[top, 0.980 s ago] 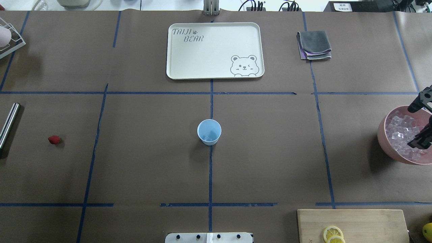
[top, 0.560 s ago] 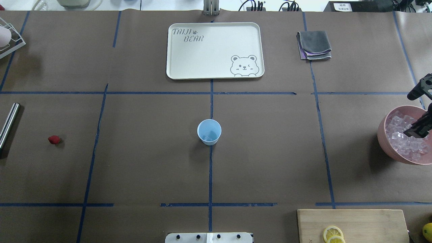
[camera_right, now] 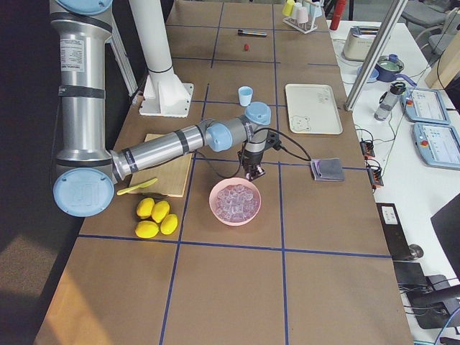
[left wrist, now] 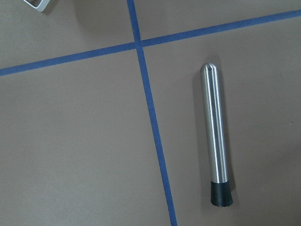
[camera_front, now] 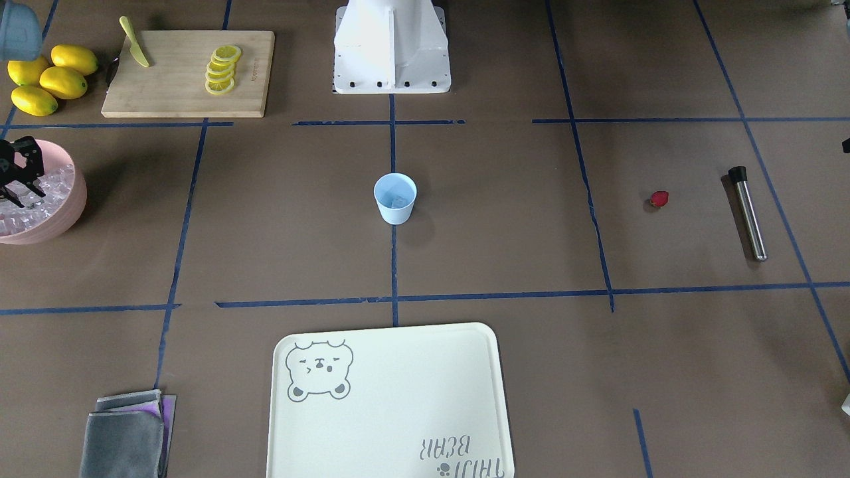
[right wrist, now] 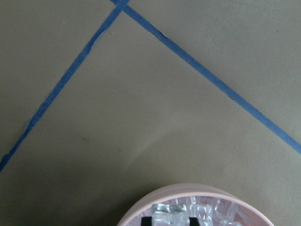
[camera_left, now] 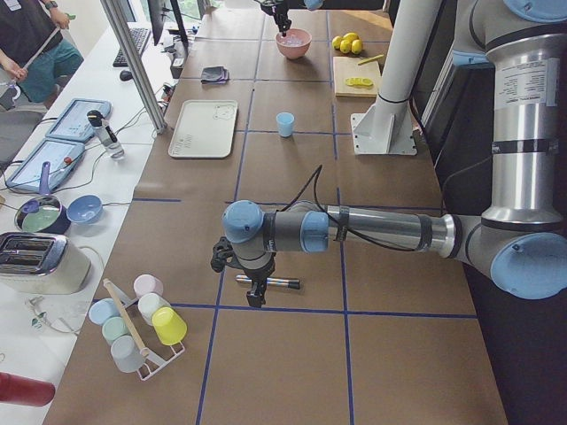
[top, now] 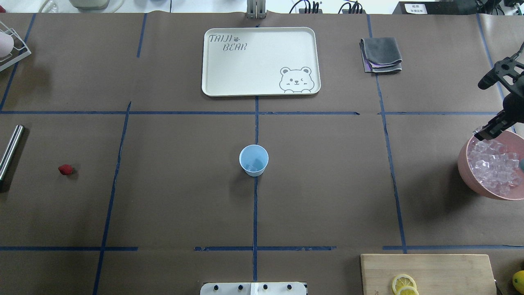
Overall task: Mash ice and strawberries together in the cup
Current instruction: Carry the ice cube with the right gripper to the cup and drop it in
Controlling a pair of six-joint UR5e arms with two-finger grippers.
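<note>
The light blue cup (top: 254, 160) stands upright at the table's centre, with clear ice showing inside it (camera_front: 398, 200). The red strawberry (top: 65, 169) lies far left on the paper. The pink bowl (top: 463, 168) at the right edge holds several ice cubes (top: 493, 169). My right gripper (top: 484, 133) hangs above the bowl's far rim. In the right wrist view it is shut on one ice cube (right wrist: 171, 217). My left gripper (camera_left: 252, 297) hangs over a steel muddler (left wrist: 215, 136). It is open.
A white bear tray (top: 213, 61) sits at the back centre, with a folded grey cloth (top: 380, 53) to its right. A cutting board (top: 442, 270) with lemon slices is at the front right. Whole lemons (camera_front: 50, 76) lie beside it. A cup rack (camera_left: 133, 323) stands at the far left.
My right gripper has risen out of the pink bowl and moved toward the far side of its rim. The cup, strawberry and muddler have not moved.
</note>
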